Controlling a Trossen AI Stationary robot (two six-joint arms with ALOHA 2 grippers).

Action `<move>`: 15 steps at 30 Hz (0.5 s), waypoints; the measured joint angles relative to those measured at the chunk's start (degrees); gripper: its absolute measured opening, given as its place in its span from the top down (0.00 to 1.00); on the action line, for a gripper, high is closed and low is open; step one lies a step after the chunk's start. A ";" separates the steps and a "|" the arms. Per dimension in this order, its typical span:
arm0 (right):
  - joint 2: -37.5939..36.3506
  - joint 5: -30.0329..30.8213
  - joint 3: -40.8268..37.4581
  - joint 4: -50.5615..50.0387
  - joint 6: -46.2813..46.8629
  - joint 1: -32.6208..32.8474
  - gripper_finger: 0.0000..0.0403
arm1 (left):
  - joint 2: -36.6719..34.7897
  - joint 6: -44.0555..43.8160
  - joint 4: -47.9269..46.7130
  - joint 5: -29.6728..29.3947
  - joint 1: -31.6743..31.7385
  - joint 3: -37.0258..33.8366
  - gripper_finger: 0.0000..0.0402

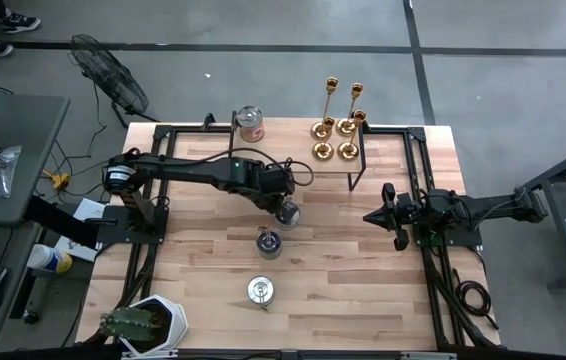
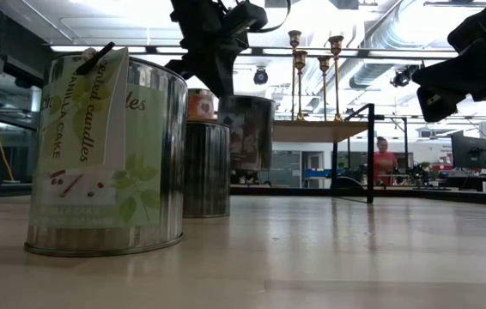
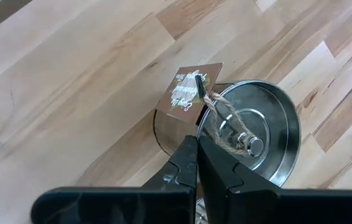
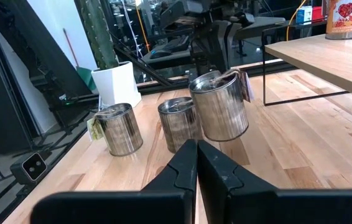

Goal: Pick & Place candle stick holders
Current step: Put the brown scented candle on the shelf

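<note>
Silver candle tin [image 4: 219,107] held tilted above table by left gripper [image 3: 198,146], fingers clamped on its rim. Two more tins stood on tabletop: mid tin [image 1: 269,243], near-edge tin [image 1: 260,291]. Gold candlesticks [image 1: 339,126] grouped on raised shelf [image 1: 383,150] at far side. Right gripper [image 1: 371,215] parked at right edge, fingers pressed together, nothing held.
</note>
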 joint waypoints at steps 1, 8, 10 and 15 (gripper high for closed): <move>0.00 0.00 0.01 0.00 0.00 0.00 0.99 | 0.00 -0.01 -0.04 -0.17 0.00 0.00 1.00; 0.00 0.00 0.01 0.00 0.00 0.00 0.99 | 0.15 -0.01 -0.54 -1.21 0.00 0.00 1.00; 0.00 0.00 0.01 0.00 0.00 0.01 0.99 | 0.86 0.01 -0.39 -1.26 0.00 0.00 1.00; 0.00 0.00 0.01 0.03 0.00 0.01 0.99 | 2.77 0.48 0.12 -0.47 0.02 -0.02 1.00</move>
